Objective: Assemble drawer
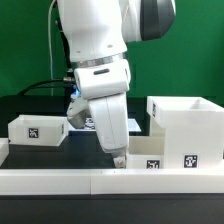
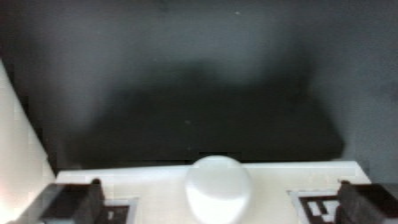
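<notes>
The tall white drawer casing (image 1: pixel 186 128) stands at the exterior view's right, with tags on its front. One shallow tray (image 1: pixel 38 128) with a tag sits at the exterior view's left. The casing's low drawer stands open. My gripper (image 1: pixel 119 158) points down at this drawer's near end. In the wrist view my gripper (image 2: pixel 217 205) is open, and its dark fingers (image 2: pixel 80 202) stand wide apart over the white drawer face (image 2: pixel 151 180). A rounded white knob (image 2: pixel 217 185) sits between them. I see nothing gripped.
A long low white rail (image 1: pixel 80 181) runs along the front of the table. The marker board (image 1: pixel 88 123) lies behind the arm, mostly hidden. Dark tabletop (image 2: pixel 196 90) fills the wrist view beyond the drawer, with a white edge (image 2: pixel 15 130) along one side.
</notes>
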